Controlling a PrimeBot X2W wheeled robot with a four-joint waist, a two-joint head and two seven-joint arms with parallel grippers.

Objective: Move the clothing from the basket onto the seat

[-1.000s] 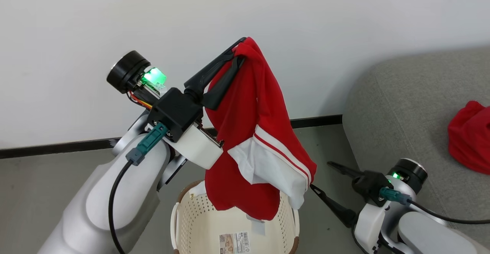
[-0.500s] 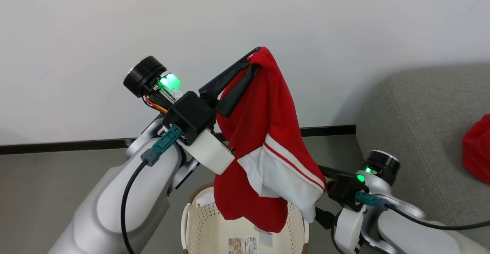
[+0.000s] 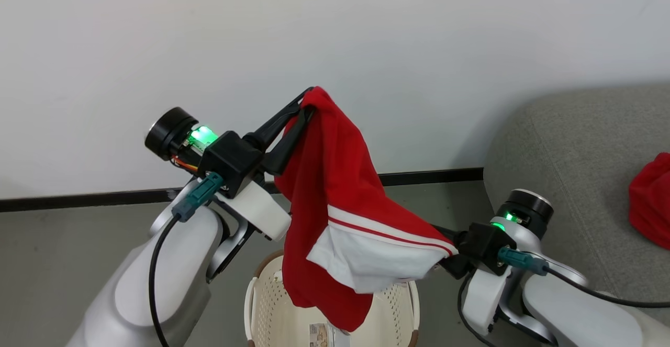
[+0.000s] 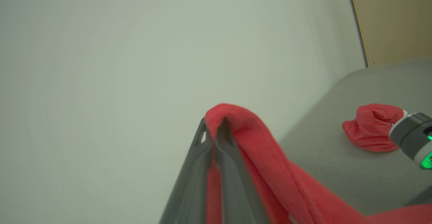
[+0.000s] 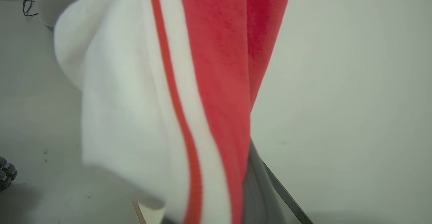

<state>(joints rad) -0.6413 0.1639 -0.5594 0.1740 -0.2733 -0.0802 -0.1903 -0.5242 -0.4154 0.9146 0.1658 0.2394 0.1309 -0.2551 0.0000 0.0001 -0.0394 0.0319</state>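
Both jaws clench the red garment [image 3: 335, 179], its white hem covering the right pair.

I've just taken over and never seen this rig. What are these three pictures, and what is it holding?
It is a wheeled robot with two arms, each ending in a two-fingered gripper. The wide picture comes from its head, looking down; the other two come from cameras on each wrist, looking along the fingers. The left gripper is shut on the top of a red garment with white trim, hanging above the basket. The right gripper is shut on its striped lower corner, drawing it sideways. On the right stands the grey sofa, where a crumpled red garment already lies.
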